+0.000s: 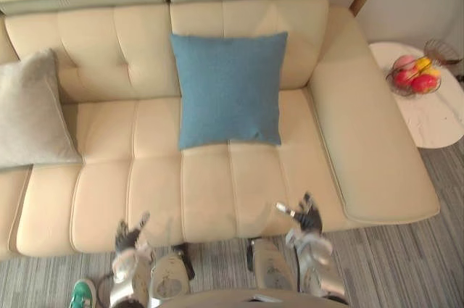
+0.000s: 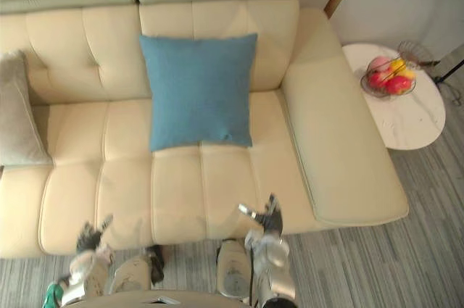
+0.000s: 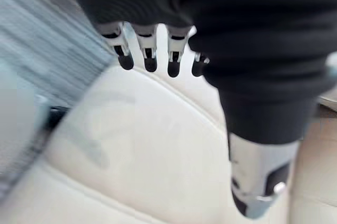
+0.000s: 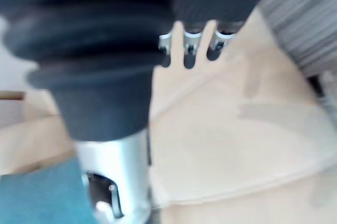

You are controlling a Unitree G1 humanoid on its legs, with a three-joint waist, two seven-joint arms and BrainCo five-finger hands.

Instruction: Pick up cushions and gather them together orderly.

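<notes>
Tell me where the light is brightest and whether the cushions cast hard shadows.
Left eye view: soft, even light on the sofa; the blue cushion and the grey cushion throw only faint shadows. Right eye view: the side table is the brightest surface, with no sharp glare.

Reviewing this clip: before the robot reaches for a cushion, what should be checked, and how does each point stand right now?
1. Left hand open and empty, low at the front edge of the sofa: ok.
2. Right hand open and empty, also at the front edge: ok.
3. Blue cushion in plain sight, leaning against the sofa back at mid-seat, nothing on it: ok.
4. Grey cushion located at the sofa's left end, partly cut off by the view's edge: ok.
5. Cushions gathered together: not ok, they lie apart.
6. Fruit bowl on the side table out of the arms' way, beyond the right armrest: ok.
</notes>
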